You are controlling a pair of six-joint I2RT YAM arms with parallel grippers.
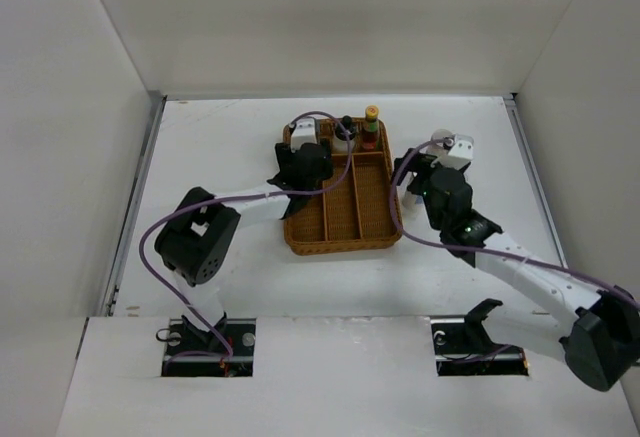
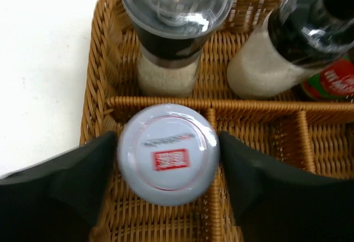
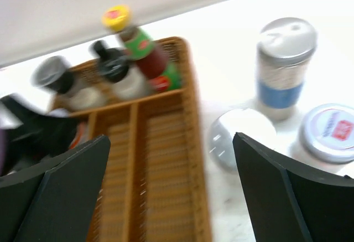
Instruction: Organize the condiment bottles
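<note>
The job looks a little past halfway, judging by where the bottles stand. Three are upright in the back compartment of the tray (image 1: 345,245): a grinder (image 2: 171,37) with a clear lid, a dark-capped bottle (image 2: 282,53) beside it, and the sauce bottle (image 3: 145,51) with its yellow cap at the right end. A fourth, the lilac jar (image 2: 167,161), is at the back of the front-left compartment, just in front of the cross divider. Whether its base rests on the wicker cannot be told from above. Three are left on the worktop (image 1: 230,137) just right of the tray: a blue shaker (image 3: 283,67), a clear-lid jar (image 3: 239,137) nearest the tray wall, and a red-label jar (image 3: 332,131) beside it. The two long middle and right compartments hold nothing that shows. The left tool (image 2: 167,148) is opening its jaws around the lilac jar, one finger to each side of the lid, so it is letting go of the jar. The right tool (image 3: 170,148) is spread wide and holds nothing. It hangs above the tray's right edge and touches none of the bottles, with the clear-lid jar showing between its fingers below. That jar is probably the easiest next pick.
</note>
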